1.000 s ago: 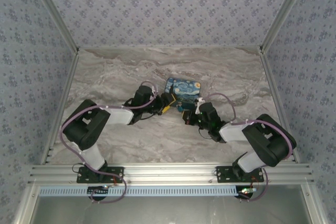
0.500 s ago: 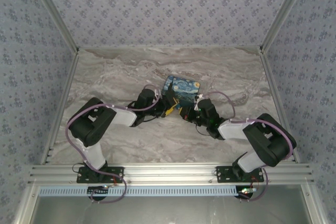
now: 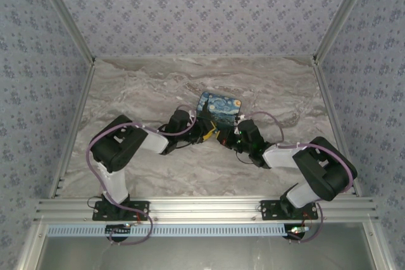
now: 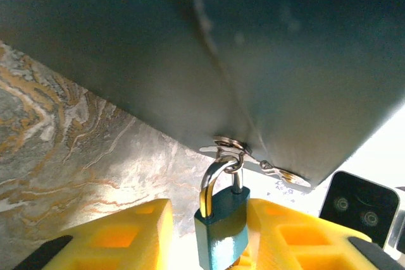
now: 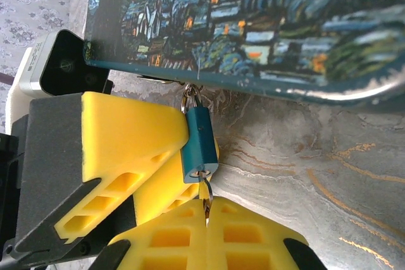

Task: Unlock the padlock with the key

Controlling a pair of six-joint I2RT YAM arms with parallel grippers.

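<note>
1. Over the last second I've watched the left pincer (image 4: 209, 219) ease in a little at the box's front edge, with its jaws narrowing as it came.
2. The padlock (image 4: 221, 229) now hangs between that pincer's fingers (image 4: 126, 235). One finger touches the blue body and a sliver of light remains on the other side. I'd call the pincer nearly clamped but not gripping yet.
3. The right pincer (image 5: 207, 210) is closed on the key (image 5: 205, 191). The key sticks up from its tips and appears to reach the padlock's underside. This pincer has barely shifted.
4. I judge the padlock is about to be braced so the key can be turned. If I turn before the clamp lands, the padlock would likely just swing.
5. The box lies just beyond both pincers with its lid down. Its hasp (image 4: 231, 147) sits just ahead of the left pincer's fingers, with the shackle threaded through it. I can't see what the box holds.
</note>
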